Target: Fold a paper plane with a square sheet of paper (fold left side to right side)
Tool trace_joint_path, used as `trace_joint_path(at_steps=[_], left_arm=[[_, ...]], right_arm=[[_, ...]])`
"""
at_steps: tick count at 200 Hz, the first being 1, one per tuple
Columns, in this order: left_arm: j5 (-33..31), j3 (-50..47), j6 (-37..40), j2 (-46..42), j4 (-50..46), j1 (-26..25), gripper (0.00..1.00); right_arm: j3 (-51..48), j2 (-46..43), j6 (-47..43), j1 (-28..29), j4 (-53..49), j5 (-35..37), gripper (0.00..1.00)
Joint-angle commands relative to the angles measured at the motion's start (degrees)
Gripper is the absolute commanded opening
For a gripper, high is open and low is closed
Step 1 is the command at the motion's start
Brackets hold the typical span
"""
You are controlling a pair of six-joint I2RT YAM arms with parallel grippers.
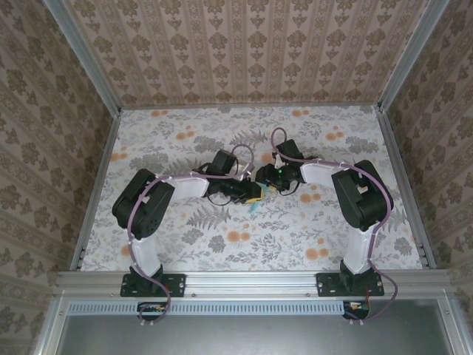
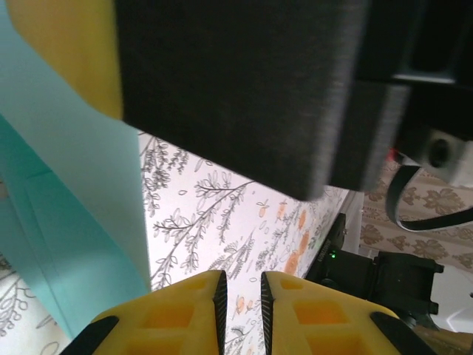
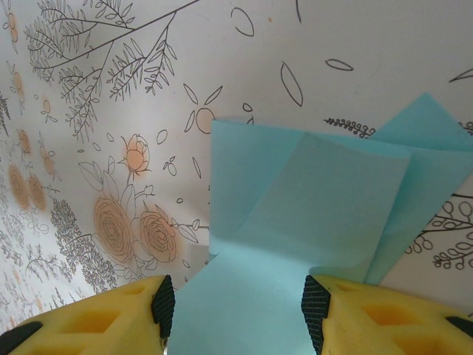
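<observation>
folded paper (image 3: 310,214) cut off at the bottom edge

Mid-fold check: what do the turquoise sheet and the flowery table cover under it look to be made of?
The light-turquoise folded sheet looks like thin matte paper: it has crisp straight creases, its layers lie flat, and it shows no gloss. The floral-printed white table cover is smooth and flat with no visible weave. It may be printed paper or vinyl film; the look leaves that open.

I've got the top cam high behind the arm bases (image 1: 153,283), angled down on the whole table (image 1: 185,251). 2 wrist cams sit close, looking past yellow fingers (image 3: 96,318). All 3 share the turquoise paper (image 3: 295,207).
</observation>
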Motion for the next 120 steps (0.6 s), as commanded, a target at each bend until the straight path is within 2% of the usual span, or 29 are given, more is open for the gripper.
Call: trace_joint_path(at_steps=[1,69,120], left_arm=[[-1.61,1.79,0.44,0.95,-1.46,-0.3,0.23],[-3.56,1.62,4.23,3.51,-7.54,-0.76,0.23],[-7.63,2.1,6.53,3.96,-11.76,-1.12,0.23]], right_arm=[[-1.54,2.6,0.13,-0.13,-4.89,2.92,0.54],[-1.04,2.61,-0.37,-0.12,-5.7,3.22,0.54],[-0.86,2.64,-0.57,-0.11,-5.85,3.18,0.54]])
